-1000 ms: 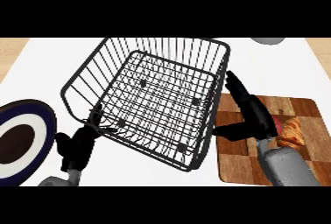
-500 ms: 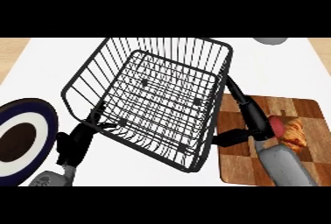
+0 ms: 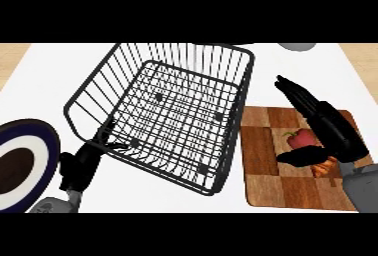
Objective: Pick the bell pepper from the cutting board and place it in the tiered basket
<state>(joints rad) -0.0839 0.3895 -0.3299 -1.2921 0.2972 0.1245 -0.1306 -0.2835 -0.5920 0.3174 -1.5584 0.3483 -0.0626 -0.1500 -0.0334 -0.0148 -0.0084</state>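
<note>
My right hand (image 3: 332,127) had slid further over the cutting board (image 3: 288,190). The bell pepper (image 3: 301,139), before beside it, now lay between my straight, parted fingers (image 3: 295,92) and thumb, not clamped yet. The tiered basket (image 3: 177,100) waited to their left.

Open-topped tiered basket (image 3: 238,105) walls the left of the cutting board (image 3: 289,191).
</note>
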